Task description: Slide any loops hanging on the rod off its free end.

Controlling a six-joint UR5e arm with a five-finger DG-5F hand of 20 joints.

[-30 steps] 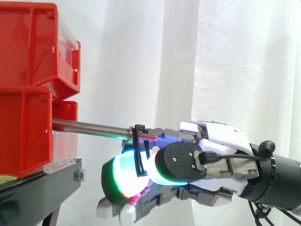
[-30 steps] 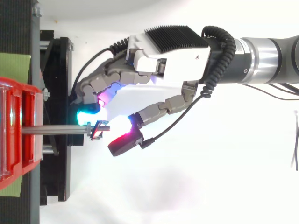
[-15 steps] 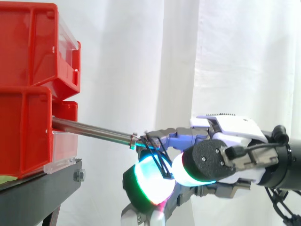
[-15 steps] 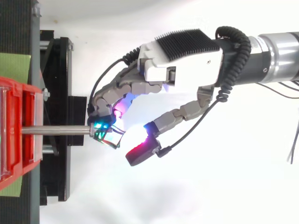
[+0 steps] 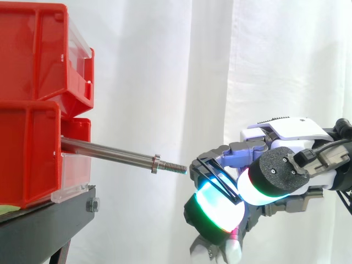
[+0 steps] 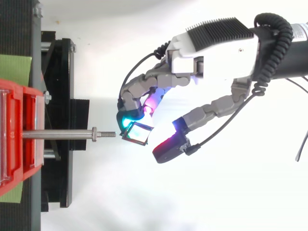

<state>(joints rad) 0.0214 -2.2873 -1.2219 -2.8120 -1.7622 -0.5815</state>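
One loop [image 5: 215,177] is all that shows, and it is off the rod [image 5: 107,152] already. It is a thin black frame slung across a glowing fingertip of the hand [image 5: 286,132], just past the threaded tip at its 3 o'clock in the side view, with a sliver of air between them. Nearest the side camera, the fingers [image 6: 144,89] are curled inward with the loop caught on them, opposite the thumb, so the hand is carrying it, not clamping it. Behind that, the rod runs bare from its nut back to the red bins [image 5: 33,110] at 9 o'clock. Nothing else hangs on it that I can see, so I judge the sliding done, and only carrying the loop clear or letting it go is left. Room is generous: there is open air at 6 o'clock of the tip, and the white curtain [image 5: 165,66] is far behind. The edges to mind are the pointed tip facing the loop and, farther off at 8 o'clock, the black stand [image 5: 44,225].
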